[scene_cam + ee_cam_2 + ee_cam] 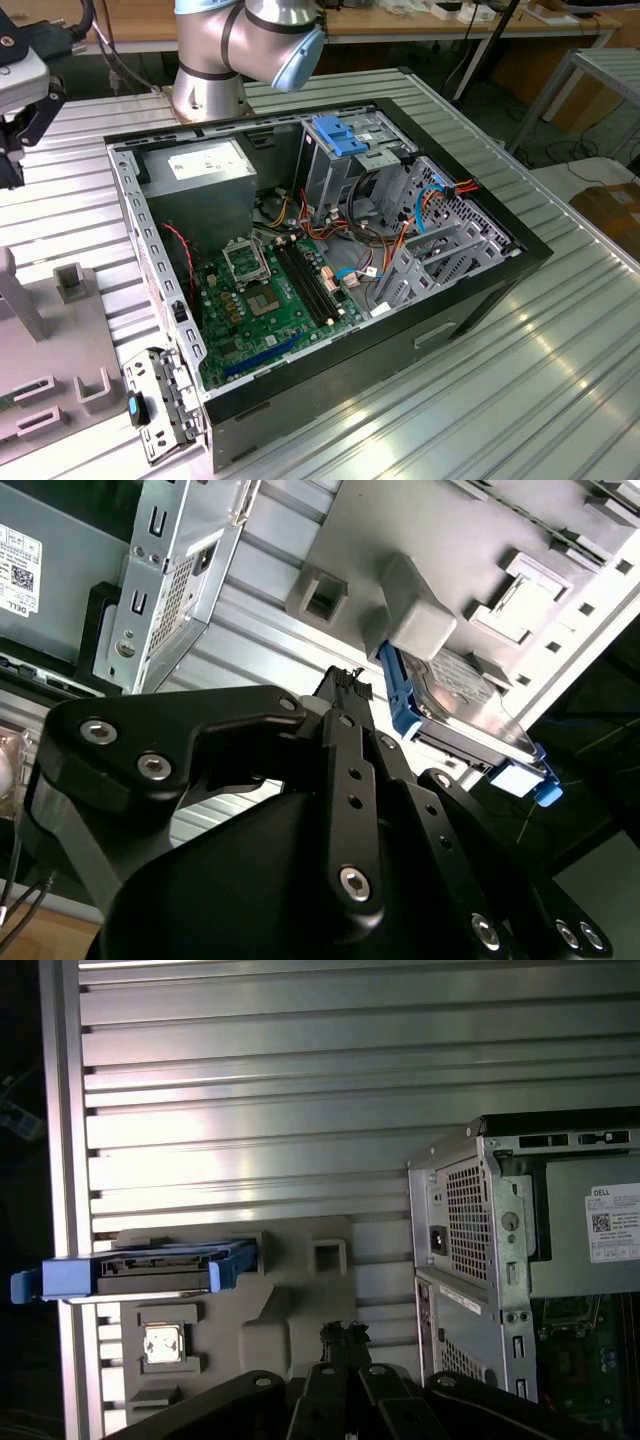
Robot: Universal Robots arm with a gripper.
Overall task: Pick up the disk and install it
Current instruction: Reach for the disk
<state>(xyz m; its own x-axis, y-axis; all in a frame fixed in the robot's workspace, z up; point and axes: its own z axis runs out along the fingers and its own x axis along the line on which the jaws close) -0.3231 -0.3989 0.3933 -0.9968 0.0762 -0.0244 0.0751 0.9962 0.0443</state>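
Black linkage of my own gripper (340, 1338) sat closest to the lens in the first wrist view. Jaws were drawn together with nothing between them.

Disk (160, 1282) not yet taken. It stood on its short end in a grey holder (300, 1290) outside the case (470, 1220), near the perforated end wall but apart from it, on the ribbed metal table (300, 1110).

Handling, my guess: stiff and dense for its bulk, with a bare metal face that may slip and insides that would not like a knock. Blue side rails (400, 705) looked like springy plastic. A pinch across the flat faces near the middle seemed safer than one on the rails.

Room: open table lay to one side of the holder. Inside the case, in the exterior view, the drive cage (440, 240) was hemmed in by loose cables (430, 200) and a blue bracket (345, 135). Edges were tight there.
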